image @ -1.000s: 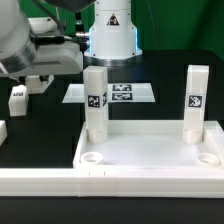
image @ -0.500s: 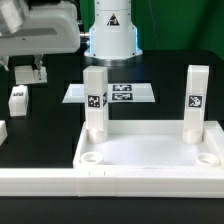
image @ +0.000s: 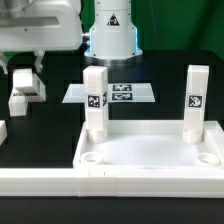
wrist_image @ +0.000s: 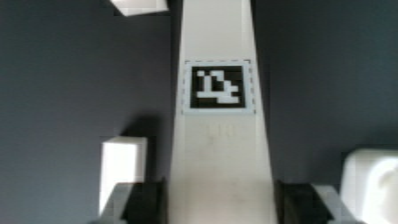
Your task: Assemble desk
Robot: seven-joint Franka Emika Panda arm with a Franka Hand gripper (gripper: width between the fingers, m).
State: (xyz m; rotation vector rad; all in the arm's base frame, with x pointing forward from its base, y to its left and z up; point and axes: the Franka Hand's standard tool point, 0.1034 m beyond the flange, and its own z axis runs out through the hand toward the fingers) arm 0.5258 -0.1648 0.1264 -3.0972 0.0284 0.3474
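The white desk top (image: 150, 150) lies at the front right as a rimmed tray with round corner sockets. Two tagged legs stand upright in its far corners (image: 95, 100) (image: 195, 100). My gripper (image: 27, 78) hangs at the exterior view's left, above the black table. In the wrist view a long white leg (wrist_image: 222, 130) with a black-and-white tag runs out from between the fingers. The gripper (wrist_image: 226, 205) is shut on this leg, with a dark finger (wrist_image: 151, 205) pressed against each side. Another tagged leg (image: 17, 101) lies on the table just below.
The marker board (image: 115, 93) lies flat behind the desk top, in front of the robot base (image: 110, 30). A long low white rail (image: 40, 180) runs along the front. A small white piece (image: 2, 130) shows at the left edge. White parts (wrist_image: 121, 165) (wrist_image: 365, 185) lie beside the held leg.
The arm has carried the held leg toward the exterior view's left and a little higher. The grip is unchanged. The desk top and its two standing legs have not moved.
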